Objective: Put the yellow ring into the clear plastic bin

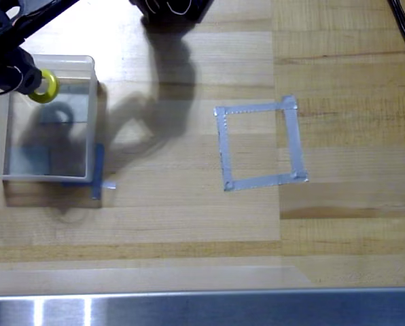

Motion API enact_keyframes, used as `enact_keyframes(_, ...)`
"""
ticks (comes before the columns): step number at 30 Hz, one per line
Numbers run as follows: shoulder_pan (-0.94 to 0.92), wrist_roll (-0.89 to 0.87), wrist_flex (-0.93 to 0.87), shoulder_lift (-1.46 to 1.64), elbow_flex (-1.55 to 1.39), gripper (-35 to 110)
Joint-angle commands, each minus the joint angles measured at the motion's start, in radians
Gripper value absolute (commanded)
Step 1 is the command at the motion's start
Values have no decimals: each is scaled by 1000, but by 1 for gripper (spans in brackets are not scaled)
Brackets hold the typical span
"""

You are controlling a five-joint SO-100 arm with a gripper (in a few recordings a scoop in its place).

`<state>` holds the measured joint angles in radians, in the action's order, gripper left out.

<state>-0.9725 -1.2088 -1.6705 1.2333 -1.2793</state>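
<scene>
Dark and raised closest to the overhead camera, the end effector grips the yellow ring over the back part of the clear plastic bin on the bench. Carrying looks done — what's left, I judge, is letting go so it drops inside. Being round, the ring has no long axis; its hole faces roughly up toward the camera, slightly tilted.

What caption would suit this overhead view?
The black gripper holds the yellow ring above the clear plastic bin, left of an empty tape square.
</scene>
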Motion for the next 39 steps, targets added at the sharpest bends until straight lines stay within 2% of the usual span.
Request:
enact_keyframes(1, 34, -12, 38, 41, 66, 0)
enact_keyframes(16, 176, -120, 256, 8, -55, 0)
enact_keyframes(25, 179, -124, 396, 12, -167, 0)
enact_keyframes(34, 181, -126, 469, 44, -212, 17)
enact_keyframes(39, 189, -121, 437, 121, -209, 19)
